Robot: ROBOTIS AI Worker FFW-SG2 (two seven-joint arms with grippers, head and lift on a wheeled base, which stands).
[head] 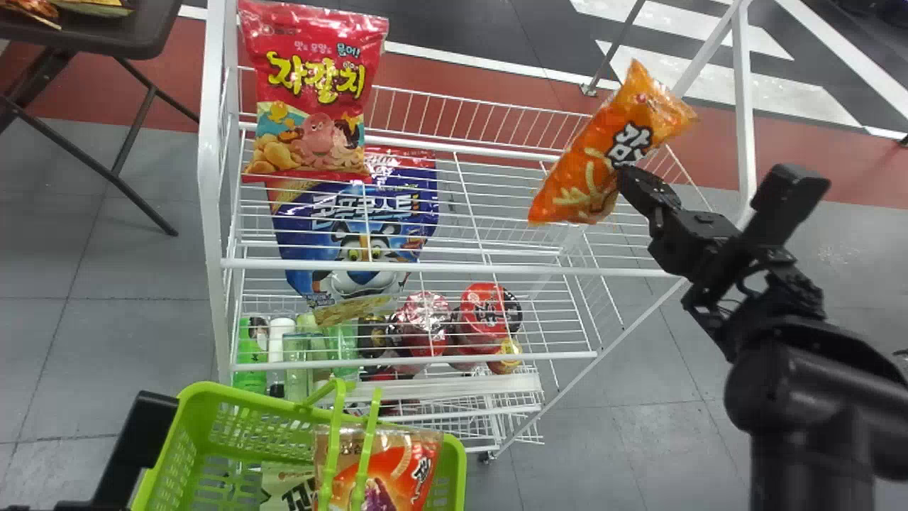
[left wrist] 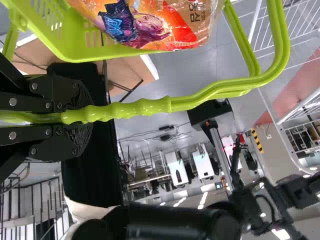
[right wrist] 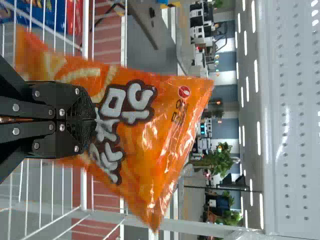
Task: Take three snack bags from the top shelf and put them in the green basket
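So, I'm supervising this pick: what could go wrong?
The shiny orange snack bag, pinched by the right gripper, might slip or get crushed. The green plastic basket, held by its handles in the left gripper, could tip, and those handles, crossing over the red-orange bag inside, may obstruct the drop.

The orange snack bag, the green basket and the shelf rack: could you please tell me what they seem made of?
Orange snack bag: probably thin plastic film, glossy, with creases catching highlights. Green basket: apparently moulded plastic, smooth, with slotted walls. Shelf rack: likely white-coated metal, given its slim, straight wires.
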